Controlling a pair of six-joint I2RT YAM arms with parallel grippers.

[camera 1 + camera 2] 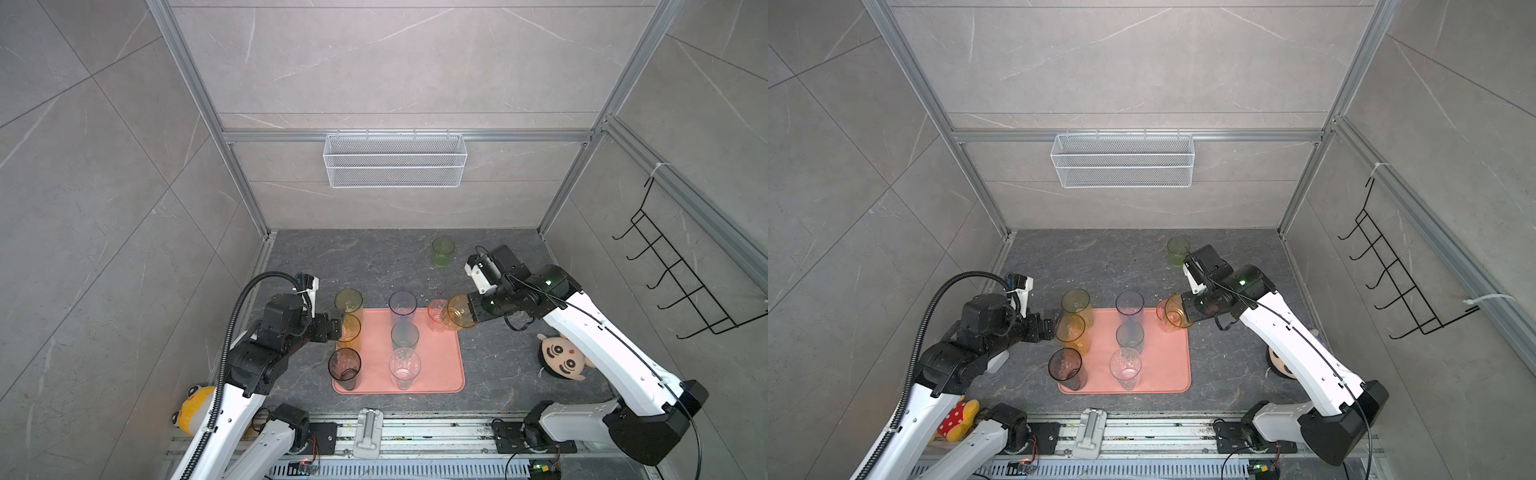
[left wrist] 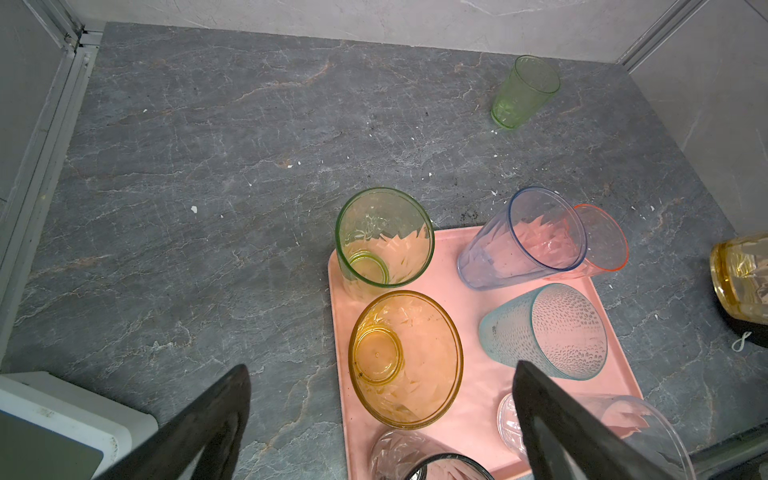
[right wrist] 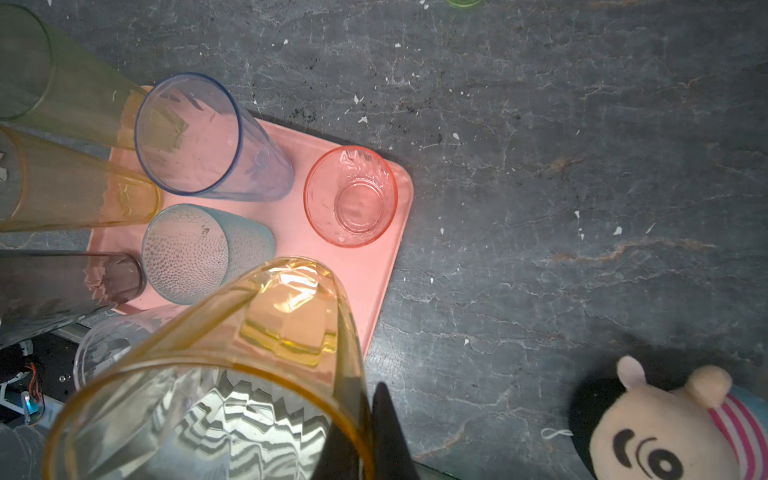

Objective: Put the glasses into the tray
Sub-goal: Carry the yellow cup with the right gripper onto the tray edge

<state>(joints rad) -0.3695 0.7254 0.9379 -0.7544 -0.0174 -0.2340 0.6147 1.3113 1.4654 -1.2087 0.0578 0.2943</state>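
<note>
Amber faceted see-through tumbler point(image 1: 452, 319), tilted, is clamped in the right claw point(image 1: 467, 318) over the smooth pink tray point(image 1: 440, 365); left claw point(image 2: 380, 365) gapes empty.

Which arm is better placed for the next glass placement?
Right. The right gripper is shut on the amber glass, tilted over the tray's right side; the left gripper is open and empty.

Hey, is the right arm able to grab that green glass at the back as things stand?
Probably not yet: the right gripper is shut on a tilted amber glass at the tray corner. Otherwise the green glass stands alone nearby, nothing blocking it.
</note>
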